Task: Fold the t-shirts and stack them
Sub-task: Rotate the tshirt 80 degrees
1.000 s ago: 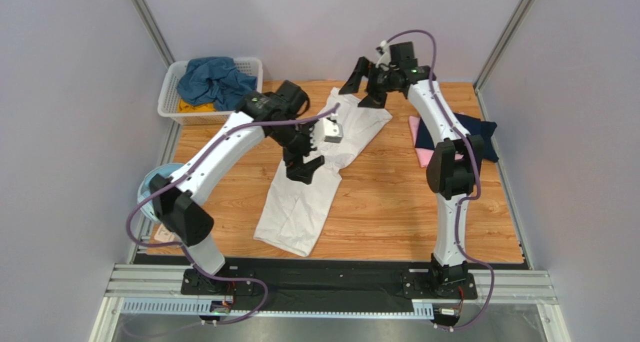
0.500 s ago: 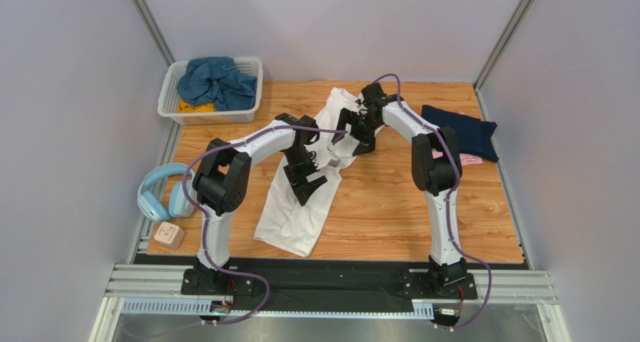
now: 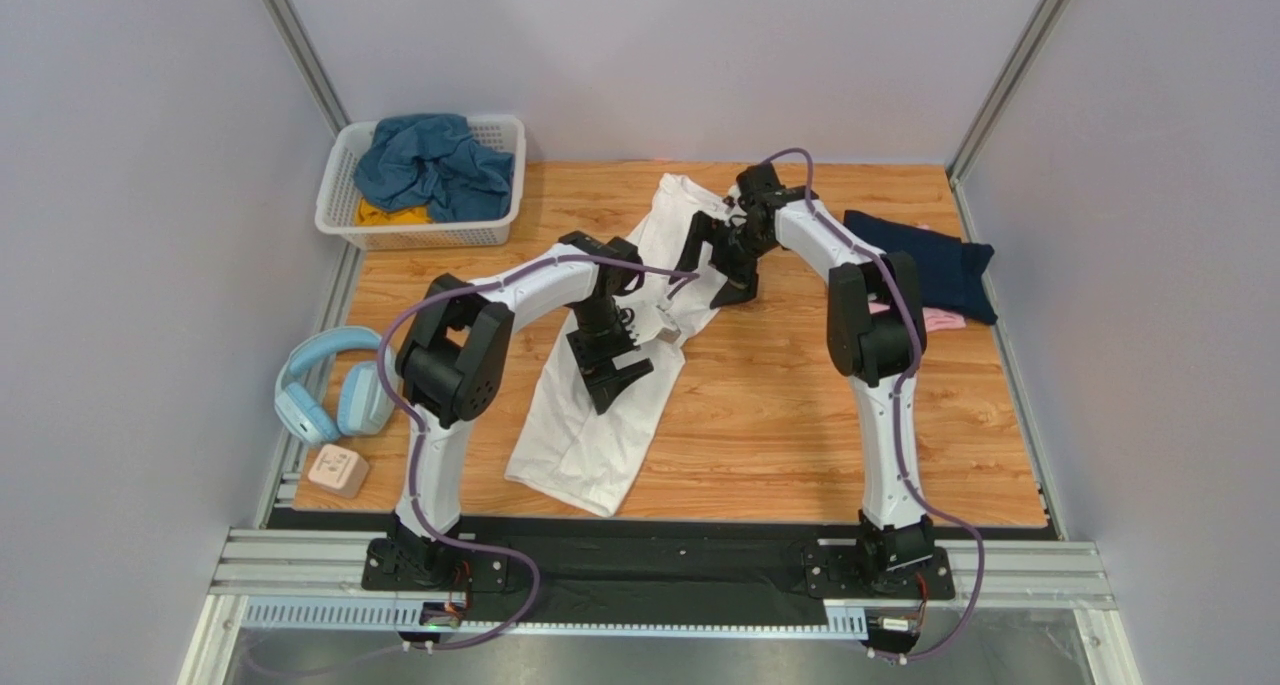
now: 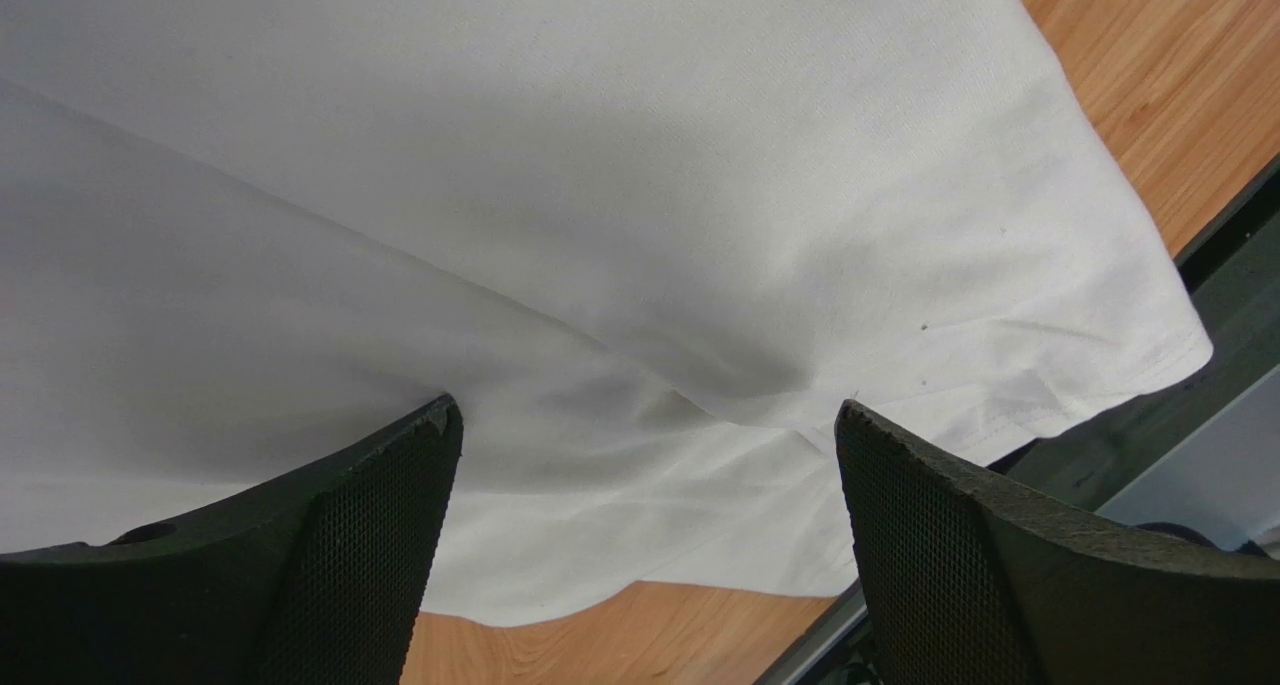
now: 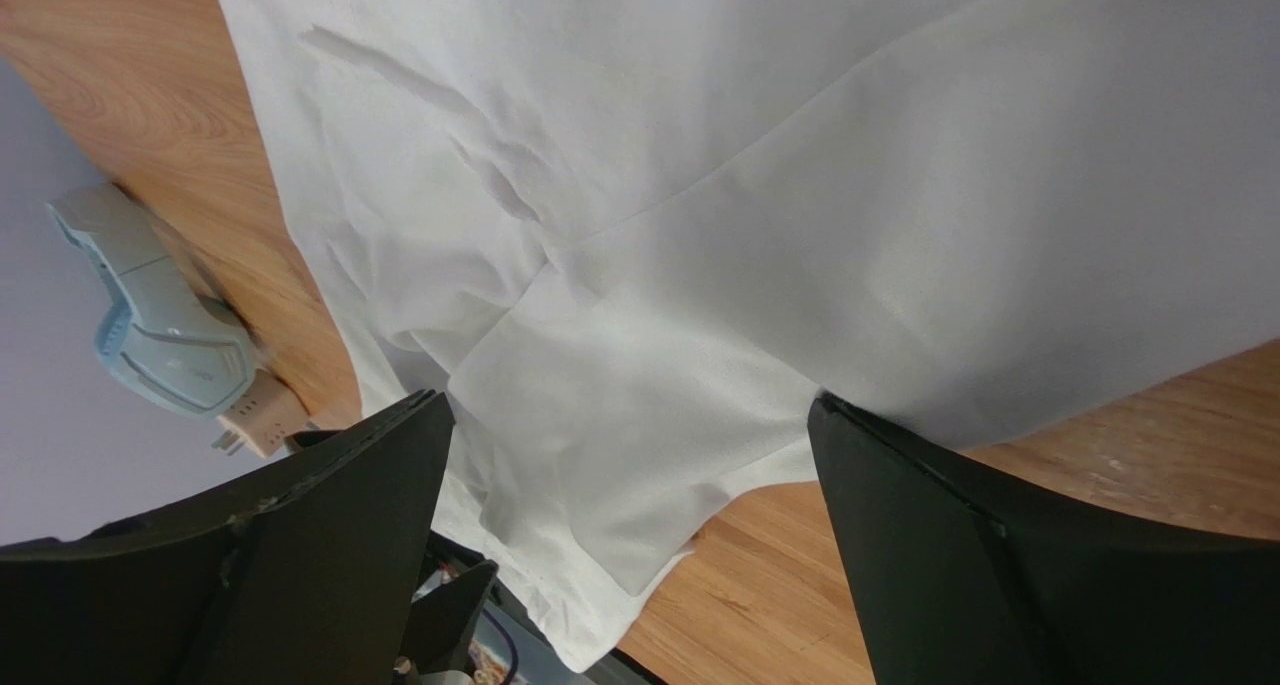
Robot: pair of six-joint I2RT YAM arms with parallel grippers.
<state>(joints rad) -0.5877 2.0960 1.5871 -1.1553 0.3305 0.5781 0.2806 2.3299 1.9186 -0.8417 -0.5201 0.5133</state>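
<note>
The large white soft-cloth t-shirt [image 3: 594,430] lies on the wooden table [image 3: 781,415], its long axis running far-right to near-left, directly beneath both wide-open, empty jaws, the left gripper [image 3: 613,363] over its middle and the right gripper [image 3: 718,265] over its far end.

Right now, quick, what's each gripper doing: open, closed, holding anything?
Left gripper: open, holding nothing, over the white t-shirt.
Right gripper: open, holding nothing, over the same shirt.
</note>
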